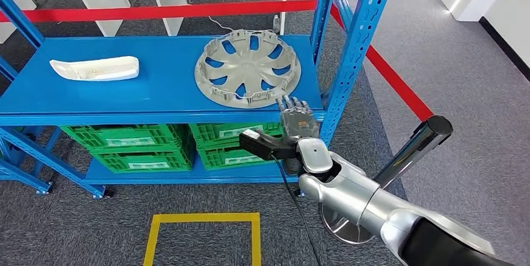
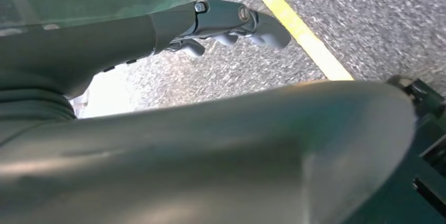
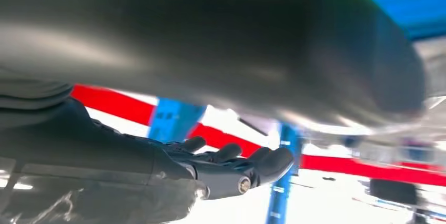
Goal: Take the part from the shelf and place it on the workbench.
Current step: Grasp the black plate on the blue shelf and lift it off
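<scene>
A silver-grey wheel cover (image 1: 248, 68) lies flat on the blue shelf (image 1: 150, 91), toward its right end. My right hand (image 1: 295, 116) is raised at the shelf's front edge, just below the cover's near rim, fingers straight and apart, holding nothing. In the right wrist view the right hand's fingers (image 3: 231, 158) stretch out with the blue upright and red tape behind them. My left hand (image 2: 231, 24) hangs over grey carpet near a yellow floor line, fingers loosely extended and holding nothing.
A white curved part (image 1: 95, 68) lies on the shelf's left side. Green crates (image 1: 150, 147) fill the lower shelf. A blue upright (image 1: 350, 47) stands right of my hand. Red tape (image 1: 187, 10) runs behind. A yellow square (image 1: 203, 219) marks the carpet.
</scene>
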Action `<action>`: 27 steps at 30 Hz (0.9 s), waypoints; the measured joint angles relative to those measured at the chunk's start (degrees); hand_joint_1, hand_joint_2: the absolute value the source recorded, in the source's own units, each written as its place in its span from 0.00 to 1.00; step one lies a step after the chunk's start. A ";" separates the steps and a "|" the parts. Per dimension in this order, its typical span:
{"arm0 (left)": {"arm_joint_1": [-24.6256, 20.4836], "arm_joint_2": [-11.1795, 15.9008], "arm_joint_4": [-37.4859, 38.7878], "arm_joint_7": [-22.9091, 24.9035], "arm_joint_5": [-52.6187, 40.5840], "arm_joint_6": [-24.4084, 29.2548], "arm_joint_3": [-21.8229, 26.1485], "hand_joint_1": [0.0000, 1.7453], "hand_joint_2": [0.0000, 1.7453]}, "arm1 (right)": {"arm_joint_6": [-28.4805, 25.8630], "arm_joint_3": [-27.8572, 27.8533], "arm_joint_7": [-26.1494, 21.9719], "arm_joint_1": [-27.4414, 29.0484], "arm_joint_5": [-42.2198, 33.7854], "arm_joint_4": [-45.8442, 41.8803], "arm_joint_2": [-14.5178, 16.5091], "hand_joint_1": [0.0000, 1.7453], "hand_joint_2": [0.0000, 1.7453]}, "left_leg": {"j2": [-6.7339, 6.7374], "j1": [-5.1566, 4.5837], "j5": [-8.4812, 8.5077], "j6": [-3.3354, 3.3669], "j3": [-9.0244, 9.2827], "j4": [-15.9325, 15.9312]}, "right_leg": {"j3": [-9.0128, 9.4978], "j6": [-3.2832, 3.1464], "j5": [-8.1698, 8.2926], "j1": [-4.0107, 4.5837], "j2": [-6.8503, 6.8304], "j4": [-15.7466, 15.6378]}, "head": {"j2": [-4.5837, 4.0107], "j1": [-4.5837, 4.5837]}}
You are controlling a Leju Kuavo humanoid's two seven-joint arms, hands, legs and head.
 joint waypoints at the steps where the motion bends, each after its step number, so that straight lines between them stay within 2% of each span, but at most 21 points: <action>1: 0.02 0.02 0.00 -0.01 0.02 0.05 0.16 0.00 0.00 | -0.27 -0.51 0.34 0.03 0.04 0.21 -0.12 0.00 0.00 | 0.00 0.04 -1.11 -0.33 -0.80 1.88 | 0.27 -0.24 0.02 -0.23 -0.01 -0.25 | 0.00 -0.15; 4: 0.31 0.03 0.02 -0.01 0.16 0.11 0.51 0.00 0.00 | -0.62 -1.77 0.92 0.83 0.10 0.67 -0.61 0.00 0.00 | 0.00 0.41 -5.25 -1.09 -6.07 12.14 | 0.67 -0.54 -0.25 -0.42 -0.07 -0.34 | 0.00 -0.53; 5: 0.54 0.04 0.02 0.00 0.20 0.11 0.57 0.00 0.00 | -0.63 -2.18 0.99 1.31 0.15 0.82 -0.87 0.00 0.00 | 0.01 0.51 -5.38 -1.23 -7.39 14.19 | 0.78 -0.51 -0.38 -0.43 -0.07 -0.31 | 0.00 -0.54; 6: 0.78 0.05 0.02 0.01 0.23 0.11 0.61 0.00 0.00 | -0.63 -2.58 1.04 1.76 0.20 0.96 -1.14 0.00 0.00 | 0.01 0.58 -4.38 -1.31 -7.75 14.14 | 0.92 -0.42 -0.52 -0.47 -0.04 -0.27 | 0.00 -0.54; 7: 0.97 0.06 0.03 0.01 0.23 0.12 0.64 0.00 0.00 | -0.64 -2.96 1.07 2.13 0.29 1.08 -1.35 0.00 0.00 | 0.01 0.63 -2.38 -1.31 -7.00 11.86 | 1.11 -0.29 -0.69 -0.52 0.02 -0.22 | 0.00 -0.54; 8: 1.08 0.07 0.03 0.01 0.22 0.15 0.68 0.00 0.00 | -0.66 -3.31 1.09 2.39 0.43 1.17 -1.49 0.00 0.00 | 0.01 0.66 0.07 -1.25 -5.48 8.09 | 1.35 -0.10 -0.89 -0.57 0.09 -0.15 | 0.00 -0.54; 9: 1.09 0.08 0.04 0.01 0.21 0.20 0.74 0.00 0.00 | -0.69 -3.66 1.12 2.56 0.57 1.23 -1.59 0.00 0.00 | 0.01 0.60 1.80 -1.08 -3.85 4.40 | 1.53 0.16 -1.11 -0.52 0.15 -0.06 | 0.00 -0.58; 10: 1.05 0.07 0.05 0.00 0.19 0.26 0.81 0.00 0.00 | -0.73 -3.97 1.13 2.68 0.73 1.28 -1.66 0.00 0.00 | 0.02 0.52 2.72 -0.74 -2.48 1.48 | 1.61 0.47 -1.28 -0.45 0.20 0.04 | 0.00 -0.63; 12: 1.00 0.03 0.07 -0.02 0.11 0.39 0.91 0.00 0.00 | -0.90 -4.49 1.14 2.92 1.05 1.37 -1.90 0.00 0.00 | 0.04 0.43 2.68 -0.20 -1.38 -0.75 | 1.55 0.67 -1.55 -0.19 0.18 0.27 | 0.00 -0.55; 15: 1.06 0.01 0.10 -0.08 -0.07 0.45 0.96 0.00 0.00 | -1.31 -5.02 0.94 3.22 1.55 1.43 -2.15 0.00 0.00 | -0.02 0.43 2.63 0.16 -1.30 -0.98 | 1.72 0.40 -1.50 -0.13 -0.02 0.04 | 0.00 -0.31; 18: 0.99 -0.01 0.10 -0.18 -0.48 0.20 0.98 0.00 0.00 | -2.13 -5.58 -0.51 3.16 2.28 1.43 -2.17 0.00 0.00 | -0.05 0.38 2.54 0.52 -1.29 -0.98 | 2.01 0.87 -1.32 -0.15 -0.07 -0.46 | 0.00 -0.23; 23: 0.90 0.02 0.11 -0.30 -1.23 -0.14 0.96 0.00 0.00 | -2.79 -5.91 -4.81 2.65 2.83 1.42 -2.02 0.00 0.00 | -0.04 0.33 2.54 0.66 -1.29 -0.96 | 2.10 1.51 -1.15 -0.21 -0.05 -0.75 | 0.00 -0.22; 27: 0.77 0.06 0.11 -0.36 -1.81 -0.39 0.96 0.00 0.00 | -2.74 -5.81 -7.72 2.02 3.31 1.35 -1.21 0.00 0.00 | -0.04 0.34 2.56 0.66 -1.25 -0.97 | 2.08 1.55 -1.15 -0.19 -0.05 -0.73 | 0.00 -0.25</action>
